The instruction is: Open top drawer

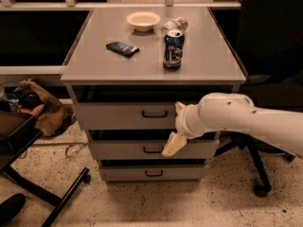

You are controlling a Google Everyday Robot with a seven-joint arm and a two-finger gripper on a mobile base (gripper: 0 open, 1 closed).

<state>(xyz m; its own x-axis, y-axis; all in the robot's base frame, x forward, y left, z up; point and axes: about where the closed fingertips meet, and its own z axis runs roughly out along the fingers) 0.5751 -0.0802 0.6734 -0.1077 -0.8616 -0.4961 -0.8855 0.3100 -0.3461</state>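
The top drawer is the tallest light-grey front under the cabinet top, with a small dark bar handle at its centre. Its front sits flush with the two drawers below. My gripper is at the right part of the drawer fronts, just right of the handle. Its cream fingers are spread apart. One fingertip is at the top drawer's level and the other hangs over the middle drawer. The gripper holds nothing.
On the cabinet top stand a white bowl, a soda can, a crumpled bottle and a dark packet. The bottom drawer is below. An office chair base is on the right, a black stand and a brown bag on the left.
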